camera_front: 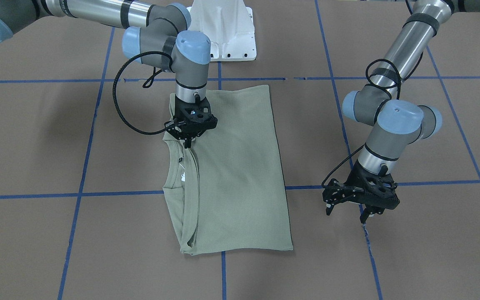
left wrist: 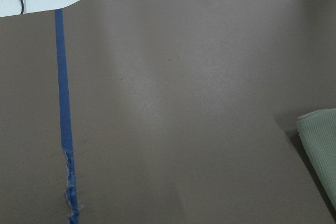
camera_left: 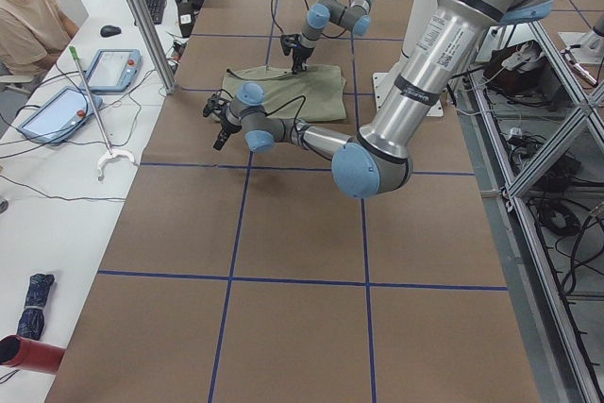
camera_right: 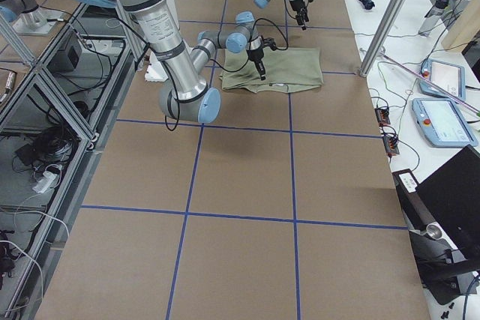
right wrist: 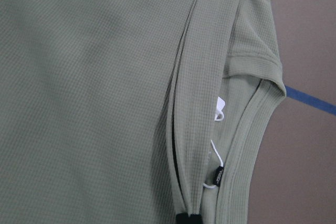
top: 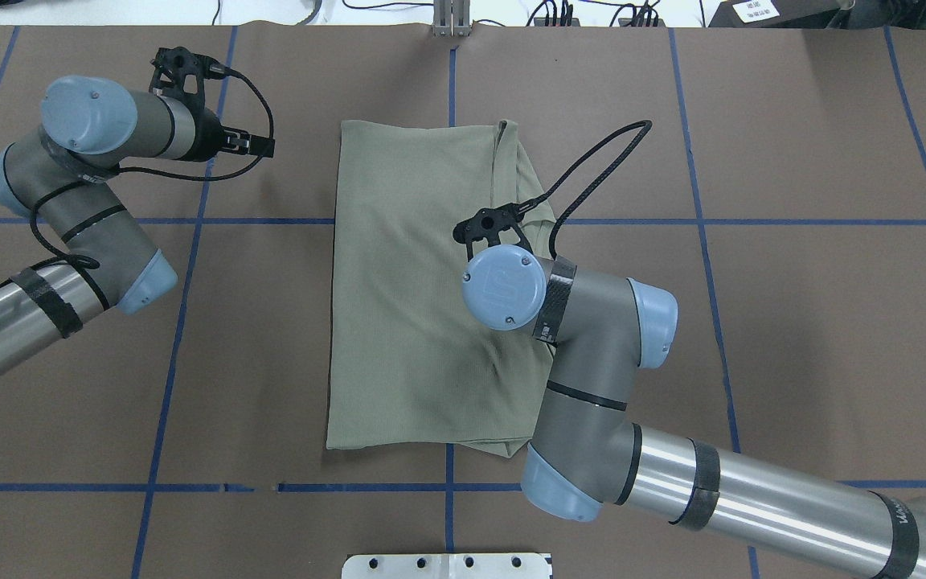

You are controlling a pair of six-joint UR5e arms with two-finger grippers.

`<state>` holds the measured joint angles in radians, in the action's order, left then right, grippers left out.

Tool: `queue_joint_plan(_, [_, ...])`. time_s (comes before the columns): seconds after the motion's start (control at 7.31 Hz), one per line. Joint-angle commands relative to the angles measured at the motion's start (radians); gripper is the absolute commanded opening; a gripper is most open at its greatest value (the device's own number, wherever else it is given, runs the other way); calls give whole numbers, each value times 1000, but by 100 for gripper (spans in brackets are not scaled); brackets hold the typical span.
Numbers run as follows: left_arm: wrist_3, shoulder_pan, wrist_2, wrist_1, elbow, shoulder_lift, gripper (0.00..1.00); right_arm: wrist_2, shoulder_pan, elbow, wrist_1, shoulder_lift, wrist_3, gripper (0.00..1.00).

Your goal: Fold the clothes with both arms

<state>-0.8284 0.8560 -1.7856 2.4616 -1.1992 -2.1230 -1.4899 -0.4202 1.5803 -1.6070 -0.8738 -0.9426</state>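
Note:
The clothes are one sage-green knit shirt, folded lengthwise into a long rectangle flat on the brown table; it also shows from above. Its neckline with a white tag lies along one long side. My right gripper stands over that side, fingers together on the fold's edge beside the collar. In the right wrist view the shirt fills the frame, with the black neck label and a dark fingertip on the fold. My left gripper hangs open and empty above bare table beside the shirt.
Blue tape lines grid the brown table cover. The white pedestal base stands at the robot's side of the table. A person sits at a side desk with tablets. A metal post rises at the table's edge.

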Motion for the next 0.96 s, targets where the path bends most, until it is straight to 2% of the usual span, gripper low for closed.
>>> queue_joint_plan(0.0, [0,0,0,0,0,0,100,-3,-6,7,-7,-4,-1,0])
queue_joint_plan(0.14, [0,-2,0,0,0,0,100,-3,-11,24,-7,-33,-2,0])
queue_joint_plan(0.41, [0,-5,2,0,0,0,100,-3,-14,145,-5,-170,-5,0])
queue_joint_plan(0.55, [0,-5,0,0,1,2,100,-1,-11,145,-4,-186,-8,65])
queue_joint_plan(0.68, [0,-5,0,0,0,0,100,2,-5,142,2,-185,-16,100])
queue_joint_plan(0.82, [0,-5,0,0,0,2,100,-1,-5,142,5,-179,-16,100])
